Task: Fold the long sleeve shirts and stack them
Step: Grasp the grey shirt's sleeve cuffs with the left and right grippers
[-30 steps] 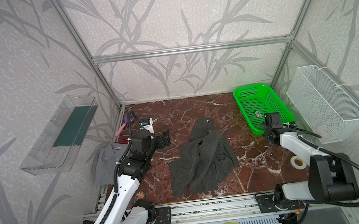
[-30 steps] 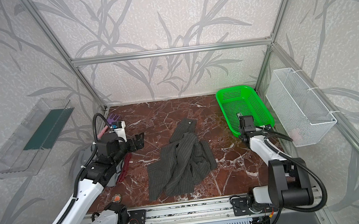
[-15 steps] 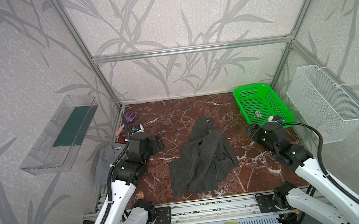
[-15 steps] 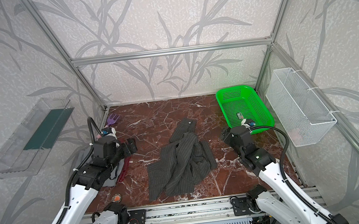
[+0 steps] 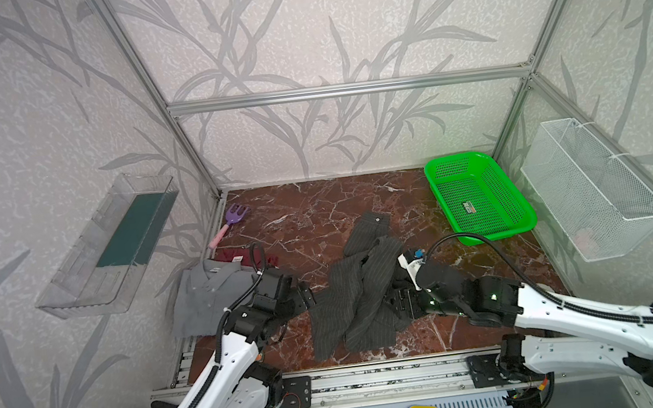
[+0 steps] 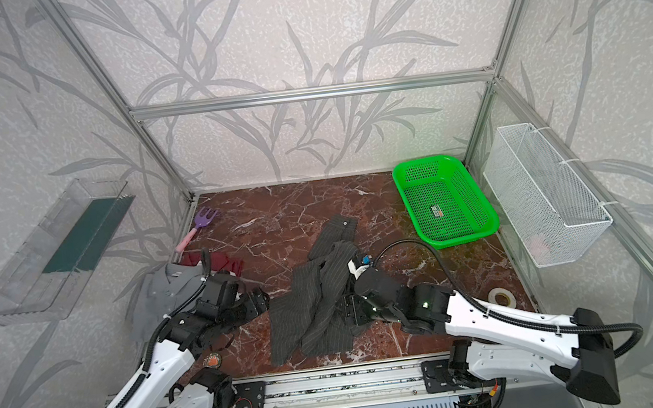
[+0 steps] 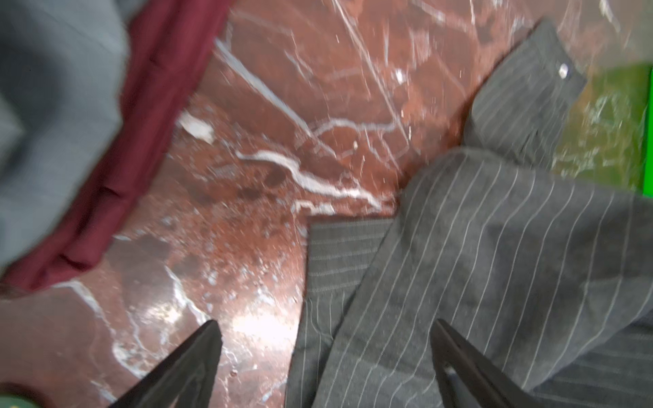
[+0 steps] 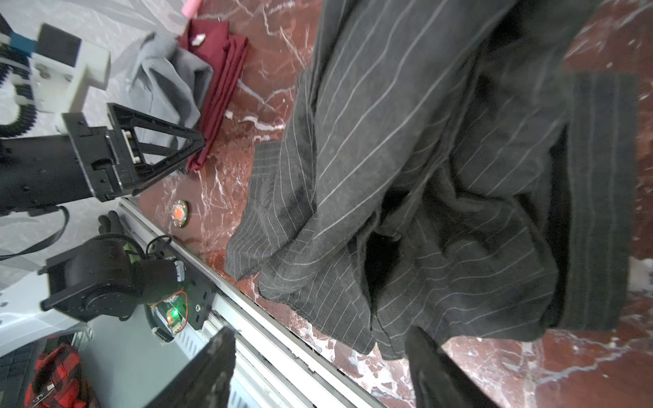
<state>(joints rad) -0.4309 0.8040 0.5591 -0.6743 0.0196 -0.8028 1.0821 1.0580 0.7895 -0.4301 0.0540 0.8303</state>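
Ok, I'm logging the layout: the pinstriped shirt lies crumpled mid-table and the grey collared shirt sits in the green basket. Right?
No: the grey collared shirt lies at the table's left edge, over the dark red shirt, not in the green basket; both top views show it. The rest holds.

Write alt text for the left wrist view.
The left gripper, open, hangs over the edge of a crumpled charcoal pinstriped shirt on a red marble table. A dark red shirt and a grey shirt lie nearby, a green basket beyond.
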